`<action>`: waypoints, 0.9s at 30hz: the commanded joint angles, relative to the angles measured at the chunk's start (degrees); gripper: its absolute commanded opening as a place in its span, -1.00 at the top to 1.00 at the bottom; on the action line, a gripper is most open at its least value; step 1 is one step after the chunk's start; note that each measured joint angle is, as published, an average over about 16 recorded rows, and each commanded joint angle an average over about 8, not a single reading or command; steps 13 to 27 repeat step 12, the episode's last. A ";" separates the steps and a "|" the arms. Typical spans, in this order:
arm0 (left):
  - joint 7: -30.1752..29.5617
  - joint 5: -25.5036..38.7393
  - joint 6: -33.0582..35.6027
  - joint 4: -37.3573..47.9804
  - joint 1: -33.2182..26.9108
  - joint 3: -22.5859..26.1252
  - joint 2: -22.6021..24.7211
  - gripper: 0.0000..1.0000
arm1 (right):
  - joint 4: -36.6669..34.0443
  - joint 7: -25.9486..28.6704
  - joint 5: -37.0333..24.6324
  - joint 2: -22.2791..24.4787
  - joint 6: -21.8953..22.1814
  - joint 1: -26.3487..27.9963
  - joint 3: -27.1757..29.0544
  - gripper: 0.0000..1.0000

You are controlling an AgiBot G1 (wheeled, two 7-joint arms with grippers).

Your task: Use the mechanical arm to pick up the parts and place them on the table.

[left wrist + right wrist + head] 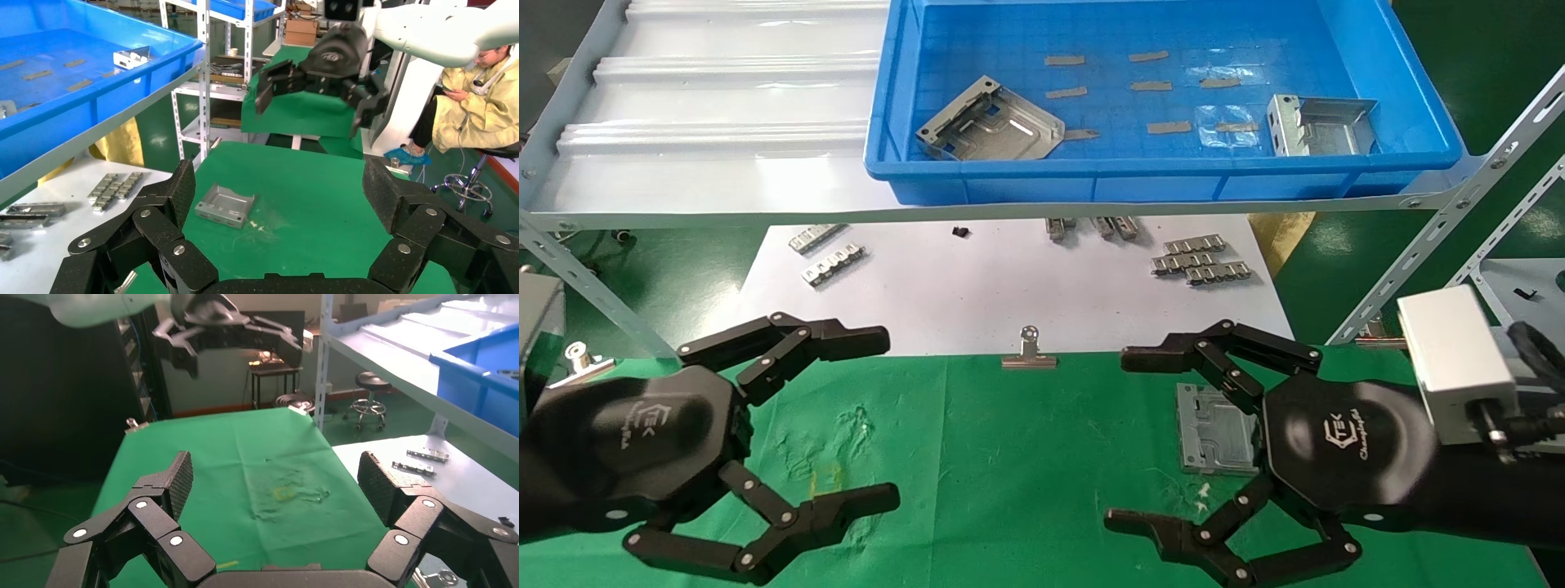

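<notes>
Two silvery parts lie in the blue tray, one at its left [991, 124] and one at its right [1320, 124]. Another part [1218, 429] [224, 205] rests flat on the green-clothed table [1009, 457], with its right edge hidden under my right hand. My right gripper [1122, 439] [275, 484] hovers open just beside that part, with nothing between its fingers. Over the table's left side my left gripper [883, 416] [281, 196] is also open and empty. A yellow square outline [283, 493] marks the cloth between my left gripper's fingers.
The blue tray [1156, 184] sits on a raised shelf above a white sheet [1009, 286] with toothed metal strips [1201, 260]. A binder clip [1029, 351] lies at the cloth's far edge. Slanted shelf struts [1442, 220] stand at right. A seated person [477, 110] is beyond the table.
</notes>
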 commanded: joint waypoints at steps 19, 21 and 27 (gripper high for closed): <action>0.00 -0.01 -0.01 0.01 0.01 0.00 -0.01 -1.00 | 7.89 5.82 2.39 2.61 0.64 -5.95 7.38 -1.00; 0.00 -0.01 -0.01 0.01 0.01 0.00 -0.01 -1.00 | 7.89 5.82 2.39 2.61 0.64 -5.95 7.38 -1.00; 0.00 -0.01 -0.01 0.01 0.01 0.00 -0.01 -1.00 | 7.89 5.82 2.39 2.61 0.64 -5.95 7.38 -1.00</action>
